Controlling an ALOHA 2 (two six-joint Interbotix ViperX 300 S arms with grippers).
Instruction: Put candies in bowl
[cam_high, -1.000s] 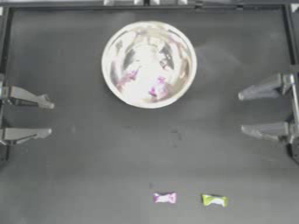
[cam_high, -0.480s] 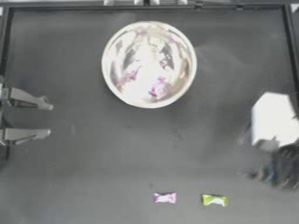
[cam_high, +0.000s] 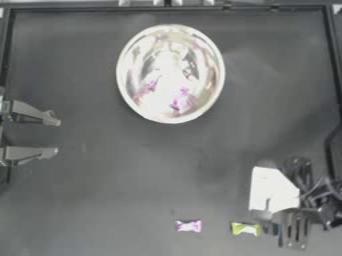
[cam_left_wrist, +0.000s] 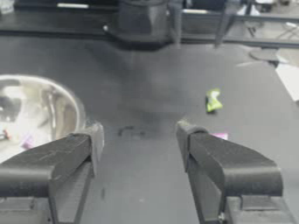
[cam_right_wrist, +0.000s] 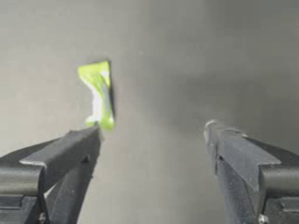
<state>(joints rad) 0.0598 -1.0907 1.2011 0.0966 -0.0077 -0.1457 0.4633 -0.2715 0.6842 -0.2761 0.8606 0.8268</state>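
Observation:
The shiny silver bowl (cam_high: 170, 73) stands at the back middle of the table, with pink candies (cam_high: 180, 100) and their reflections inside. Near the front edge lie a pink candy (cam_high: 188, 226) and a yellow-green candy (cam_high: 245, 229). My right gripper (cam_high: 279, 229) hangs open just right of the yellow-green candy. In the right wrist view that candy (cam_right_wrist: 99, 94) lies just beyond one fingertip of the gripper (cam_right_wrist: 152, 131), outside the gap between the jaws. My left gripper (cam_high: 53, 134) stays parked and open at the left edge; its view shows the bowl (cam_left_wrist: 35, 113) and both loose candies (cam_left_wrist: 213, 99).
The right arm's white housing (cam_high: 270, 190) hovers above the table at the front right. A raised frame (cam_high: 167, 7) runs along the table's back edge.
The right arm has swung from the right edge down to the front right, beside the yellow-green candy. Left arm, bowl and candies have not moved.

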